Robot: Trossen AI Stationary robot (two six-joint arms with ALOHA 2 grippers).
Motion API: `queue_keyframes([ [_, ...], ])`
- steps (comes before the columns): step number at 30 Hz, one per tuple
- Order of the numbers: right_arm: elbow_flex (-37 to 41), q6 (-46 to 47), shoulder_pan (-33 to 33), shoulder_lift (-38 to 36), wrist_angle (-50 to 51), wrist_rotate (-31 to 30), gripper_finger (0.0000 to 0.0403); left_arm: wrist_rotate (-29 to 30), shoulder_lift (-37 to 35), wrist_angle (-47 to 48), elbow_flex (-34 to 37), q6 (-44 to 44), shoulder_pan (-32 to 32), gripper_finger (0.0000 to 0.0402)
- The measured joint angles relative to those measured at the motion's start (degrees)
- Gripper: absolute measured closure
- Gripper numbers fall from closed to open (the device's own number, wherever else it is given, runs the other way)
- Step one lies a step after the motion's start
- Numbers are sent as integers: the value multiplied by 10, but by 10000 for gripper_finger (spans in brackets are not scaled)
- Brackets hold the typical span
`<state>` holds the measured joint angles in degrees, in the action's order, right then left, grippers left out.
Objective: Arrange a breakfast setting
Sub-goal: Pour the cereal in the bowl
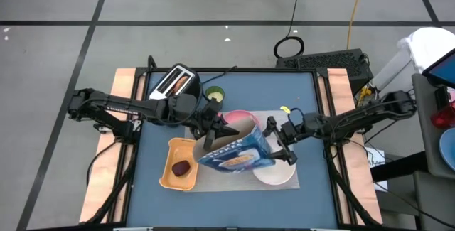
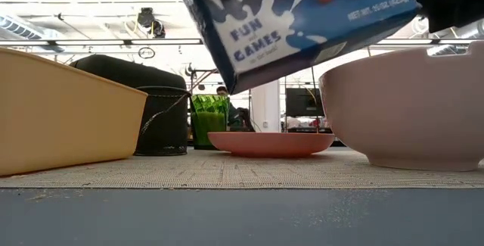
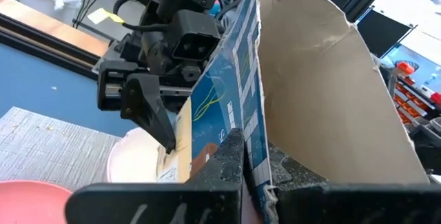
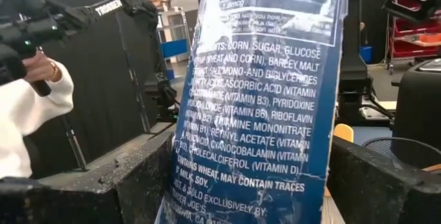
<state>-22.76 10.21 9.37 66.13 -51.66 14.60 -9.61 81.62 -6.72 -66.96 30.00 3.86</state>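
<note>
A blue cereal box (image 1: 238, 156) with a torn-open top hangs tilted above the grey mat (image 1: 220, 181), beside the white bowl (image 1: 279, 174). My left gripper (image 3: 251, 148) is shut on the box's open end. My right gripper (image 4: 248, 182) is open. Its fingers stand on either side of the box's narrow printed side (image 4: 255, 114). The pink plate (image 1: 237, 117) lies on the mat's far part. A dark-red fruit (image 1: 180, 168) lies in the yellow tray (image 1: 170, 180). A bagel (image 1: 182, 83) sticks out of the toaster (image 1: 170, 82). My left gripper pinches one wall of the box at its torn top edge (image 3: 253, 124), one finger inside the box against the brown cardboard and one outside on the blue print. The fingers come roughly level from the table's left. The box is lifted clear of the table and tilted.
A green cup (image 1: 214, 94) stands behind the plate, next to the toaster. In the low view the bowl (image 2: 408, 110) and the tray (image 2: 60, 110) flank the plate (image 2: 271, 141), with the box (image 2: 295, 19) overhead. A person's white sleeve (image 4: 27, 114) shows beyond the table.
</note>
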Motion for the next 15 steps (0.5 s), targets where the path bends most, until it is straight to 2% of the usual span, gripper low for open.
queue_keyframes([
  [6,0,-4,4,24,-33,-2,87,0,0,0,0,0,0,399],
  [15,1,-8,5,29,-38,-25,160,4,0,2,0,-1,0,399],
])
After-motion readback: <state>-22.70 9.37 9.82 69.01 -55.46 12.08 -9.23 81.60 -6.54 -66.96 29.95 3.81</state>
